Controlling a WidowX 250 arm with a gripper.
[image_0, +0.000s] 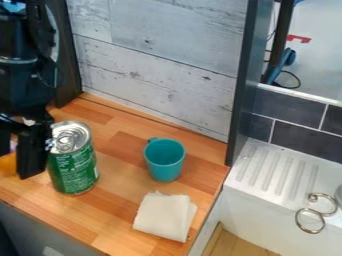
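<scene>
The black gripper (28, 150) hangs low at the left edge, just left of a green can (72, 167) with a silver top. That can stands upright on the wooden counter. Beside the gripper, an orange thing (7, 164) is partly cut off by the view's edge; whether it is held cannot be told. Right of the can, a teal cup (165, 159) stands upright with its handle toward the back left. A folded white cloth (164, 216) lies in front of the cup, near the counter's right edge.
The wooden counter (123, 202) is bounded behind by a whitewashed plank wall (157, 75) and a dark upright post (242, 85). To the right is a white sink unit with a ribbed drainboard (277, 172) and metal rings (309, 221).
</scene>
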